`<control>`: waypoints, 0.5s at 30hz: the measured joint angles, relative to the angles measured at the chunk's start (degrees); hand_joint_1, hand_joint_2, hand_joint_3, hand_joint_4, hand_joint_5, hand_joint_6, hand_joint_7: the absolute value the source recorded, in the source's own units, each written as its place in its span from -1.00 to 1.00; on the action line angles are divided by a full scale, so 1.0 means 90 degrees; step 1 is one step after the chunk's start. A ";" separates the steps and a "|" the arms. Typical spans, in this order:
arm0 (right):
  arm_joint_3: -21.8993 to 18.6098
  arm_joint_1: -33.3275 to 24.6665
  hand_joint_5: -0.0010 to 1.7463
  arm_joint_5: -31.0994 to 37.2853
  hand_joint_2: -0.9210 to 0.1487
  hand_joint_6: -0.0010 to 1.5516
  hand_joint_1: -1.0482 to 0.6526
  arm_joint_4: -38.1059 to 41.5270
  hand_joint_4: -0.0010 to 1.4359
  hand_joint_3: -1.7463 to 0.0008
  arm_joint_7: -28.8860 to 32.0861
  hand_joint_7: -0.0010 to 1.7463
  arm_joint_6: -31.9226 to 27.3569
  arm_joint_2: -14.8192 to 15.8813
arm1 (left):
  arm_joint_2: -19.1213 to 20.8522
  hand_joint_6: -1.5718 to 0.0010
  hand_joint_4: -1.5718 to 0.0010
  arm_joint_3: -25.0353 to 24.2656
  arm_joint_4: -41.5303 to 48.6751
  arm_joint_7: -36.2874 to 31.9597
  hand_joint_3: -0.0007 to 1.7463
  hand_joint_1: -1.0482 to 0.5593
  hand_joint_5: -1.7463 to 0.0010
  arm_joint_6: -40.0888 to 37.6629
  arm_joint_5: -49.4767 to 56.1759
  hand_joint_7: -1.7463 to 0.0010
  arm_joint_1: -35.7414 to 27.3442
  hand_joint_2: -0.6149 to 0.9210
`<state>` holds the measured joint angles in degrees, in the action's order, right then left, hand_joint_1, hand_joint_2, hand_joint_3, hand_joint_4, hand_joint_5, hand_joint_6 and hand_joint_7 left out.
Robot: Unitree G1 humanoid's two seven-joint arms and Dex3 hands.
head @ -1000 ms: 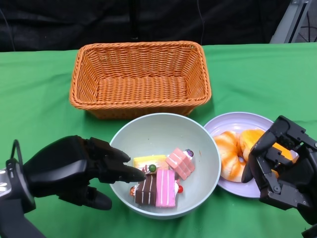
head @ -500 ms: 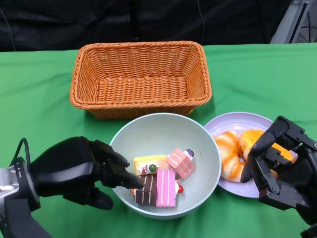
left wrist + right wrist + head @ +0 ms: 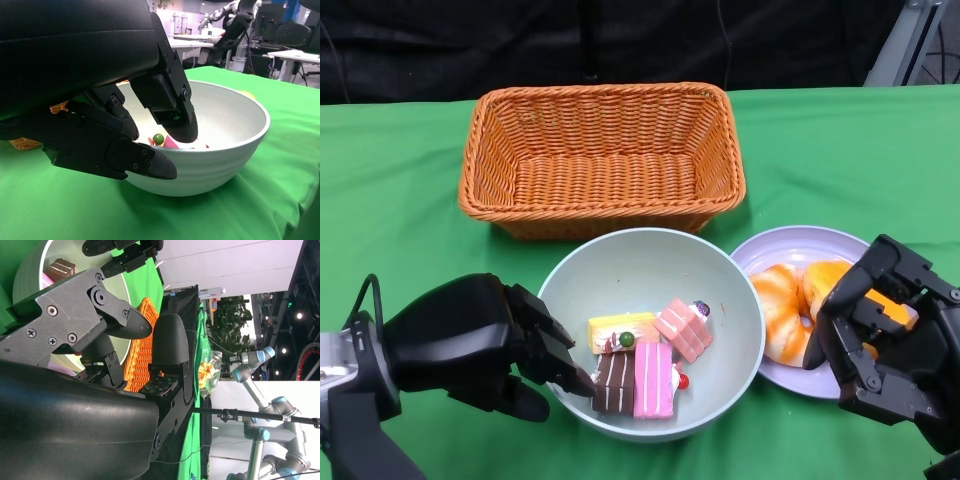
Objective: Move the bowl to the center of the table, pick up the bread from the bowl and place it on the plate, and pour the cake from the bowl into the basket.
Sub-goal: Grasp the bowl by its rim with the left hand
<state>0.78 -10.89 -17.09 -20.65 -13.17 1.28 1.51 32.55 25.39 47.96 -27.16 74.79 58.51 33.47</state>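
– What is the left hand [image 3: 145, 135] doing?
– Its black fingers [image 3: 172, 107] reach over the rim of the pale bowl [image 3: 220, 150], with a thumb outside.
– What is inside?
– A small green ball [image 3: 158, 138] and something pink [image 3: 171, 144]. The bowl sits on a green cloth [image 3: 60, 210].

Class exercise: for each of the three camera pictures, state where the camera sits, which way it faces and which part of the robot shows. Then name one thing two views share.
Head view: high, looking down at the bowl, basket, plate; left hand, right hand both show.
Right wrist view: behind the right hand, turned sideways, facing bowl and basket.
Left wrist view: low behind the left hand, facing the bowl's side.
Shared: all see the bowl.
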 measured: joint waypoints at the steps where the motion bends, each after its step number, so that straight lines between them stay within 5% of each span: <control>1: 0.0010 -0.0001 1.00 0.0018 -0.33 -0.26 0.06 0.0000 -0.04 -0.26 0.0005 0.76 0.0000 0.0000 | 0.0016 -0.29 -0.22 0.0005 -0.0010 -0.0020 -0.97 -0.19 0.70 -0.0001 0.0000 0.82 0.0000 1.00; 5: 0.0021 -0.0003 1.00 0.0088 -0.31 -0.26 0.06 0.0000 -0.03 -0.26 0.0024 0.76 -0.0001 -0.0008 | 0.0091 -0.28 -0.10 0.0078 -0.0078 -0.0055 -0.98 -0.21 0.53 -0.0025 -0.0003 0.83 0.0000 0.99; 15: 0.0083 -0.0002 1.00 0.0166 -0.32 -0.26 0.06 0.0001 -0.04 -0.27 0.0039 0.76 0.0001 -0.0075 | 0.0104 -0.26 -0.02 0.0309 -0.0512 0.0281 -0.94 -0.23 0.54 -0.0436 -0.0064 0.90 -0.0005 1.00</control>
<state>1.52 -10.91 -15.60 -20.64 -12.82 1.29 0.84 33.49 28.16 43.35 -24.64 70.87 57.93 33.42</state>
